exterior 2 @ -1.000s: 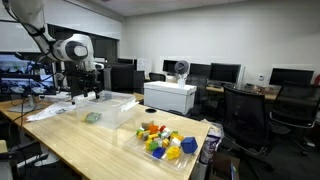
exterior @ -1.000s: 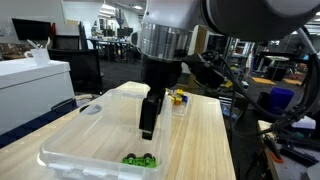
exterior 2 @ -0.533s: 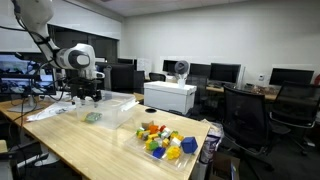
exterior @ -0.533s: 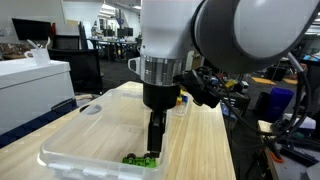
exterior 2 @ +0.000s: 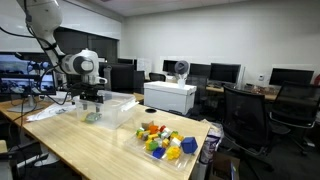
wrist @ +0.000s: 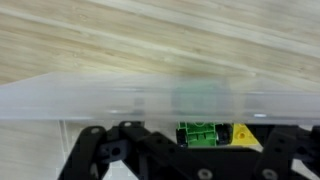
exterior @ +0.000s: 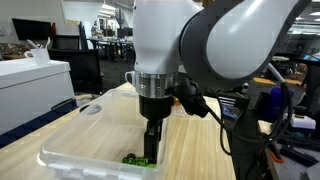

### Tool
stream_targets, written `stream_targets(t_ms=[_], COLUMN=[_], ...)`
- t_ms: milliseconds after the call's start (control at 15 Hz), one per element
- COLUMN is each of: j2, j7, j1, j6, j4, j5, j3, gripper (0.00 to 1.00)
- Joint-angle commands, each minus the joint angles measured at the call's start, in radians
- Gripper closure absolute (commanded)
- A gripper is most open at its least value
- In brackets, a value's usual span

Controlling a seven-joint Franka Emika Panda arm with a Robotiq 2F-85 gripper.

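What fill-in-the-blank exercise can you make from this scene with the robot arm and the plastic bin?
1. The toy next to the pincer is ___ in colour.
2. The clear bin holding that toy stands on a ___ table.
3. The office chairs near the table are ___ in colour.

Missing words: green; wooden; black.
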Motion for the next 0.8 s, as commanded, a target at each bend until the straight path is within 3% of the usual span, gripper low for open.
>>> stream_targets(t_ms=[0,733], j2=[0.04,0.139], j7=[-0.013,-0.01], j1=[-0.01,0.013], j6=[-0.018,-0.034], j4=[0.041,0.125], j5=[-0.025,-0.031], j3=[-0.022,-0.036], gripper=[0.0,0.0])
